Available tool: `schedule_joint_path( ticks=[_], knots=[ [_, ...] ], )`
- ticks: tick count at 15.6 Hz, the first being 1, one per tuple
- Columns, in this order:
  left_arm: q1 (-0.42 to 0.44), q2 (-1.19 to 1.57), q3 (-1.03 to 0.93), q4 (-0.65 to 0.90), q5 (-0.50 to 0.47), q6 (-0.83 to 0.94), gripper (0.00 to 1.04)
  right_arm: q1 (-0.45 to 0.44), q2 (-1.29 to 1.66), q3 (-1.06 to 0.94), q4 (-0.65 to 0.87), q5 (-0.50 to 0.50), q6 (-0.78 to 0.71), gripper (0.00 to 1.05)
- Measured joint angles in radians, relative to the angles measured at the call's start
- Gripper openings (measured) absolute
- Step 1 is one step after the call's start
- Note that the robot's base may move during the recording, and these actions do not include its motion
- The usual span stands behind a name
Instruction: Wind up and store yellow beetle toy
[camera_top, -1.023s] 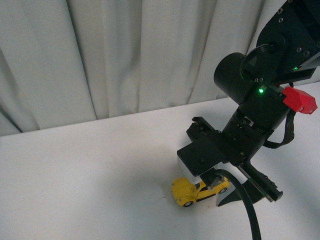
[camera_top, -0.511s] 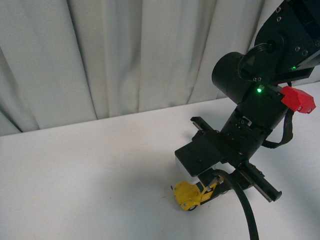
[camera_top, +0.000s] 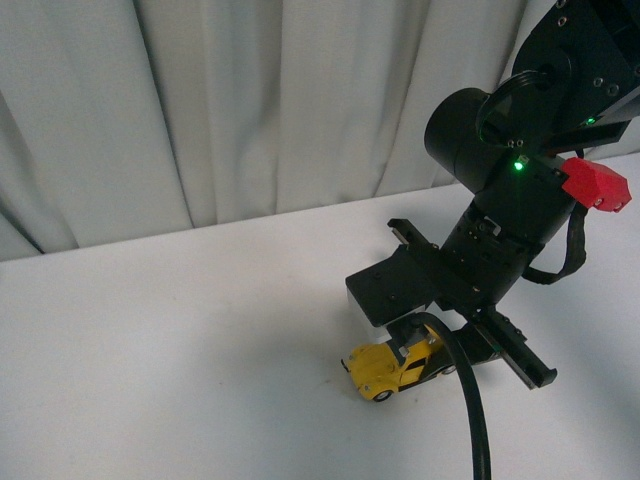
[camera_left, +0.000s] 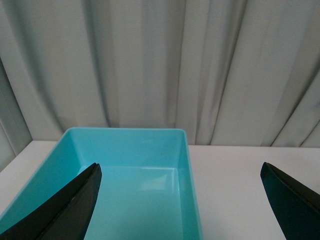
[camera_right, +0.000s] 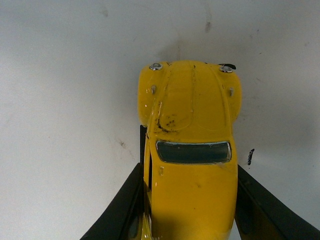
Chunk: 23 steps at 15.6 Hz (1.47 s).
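right end effector (camera_top: 418, 352) angled down, clamping yellow beetle toy (camera_top: 380, 371).

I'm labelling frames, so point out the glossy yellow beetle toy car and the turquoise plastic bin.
glossy yellow beetle toy car (camera_right: 195, 195), right wrist view, roof.
turquoise plastic bin (camera_left: 130, 150), left wrist view, inner back wall.

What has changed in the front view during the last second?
The right gripper closed its fingers on the yellow beetle toy, which it only straddled before; it now clamps the car's sides. The arm moved slightly to the left, and the toy shifted a little with it. The toy is still at nearly the same spot on the white table, and the curtain is unchanged.
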Motion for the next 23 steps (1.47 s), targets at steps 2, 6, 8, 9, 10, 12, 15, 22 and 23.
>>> schedule_joint_path(
  ticks=[2,6,8,9,10,12,15,22,23],
  knots=[
    [0.000,0.000,0.000,0.000,0.000,0.000,0.98,-0.007,-0.001,-0.006,0.007,-0.009,-0.002,0.42],
    [0.000,0.000,0.000,0.000,0.000,0.000,0.98,-0.032,-0.001,-0.010,0.006,-0.018,-0.041,0.42],
    [0.000,0.000,0.000,0.000,0.000,0.000,0.98,-0.086,-0.008,-0.027,0.013,-0.027,-0.089,0.42],
    [0.000,0.000,0.000,0.000,0.000,0.000,0.98,-0.100,-0.012,-0.034,0.018,-0.027,-0.097,0.42],
    [0.000,0.000,0.000,0.000,0.000,0.000,0.98,-0.117,-0.016,-0.044,0.025,-0.032,-0.100,0.42],
    [0.000,0.000,0.000,0.000,0.000,0.000,0.98,-0.150,-0.023,-0.060,0.032,-0.039,-0.105,0.42],
    [0.000,0.000,0.000,0.000,0.000,0.000,0.98,-0.217,-0.037,-0.088,0.040,-0.045,-0.109,0.42],
    [0.000,0.000,0.000,0.000,0.000,0.000,0.98,-0.366,-0.082,-0.164,0.013,-0.046,-0.109,0.42],
    [0.000,0.000,0.000,0.000,0.000,0.000,0.98,-0.380,-0.084,-0.165,0.005,-0.045,-0.110,0.42]
  ],
)
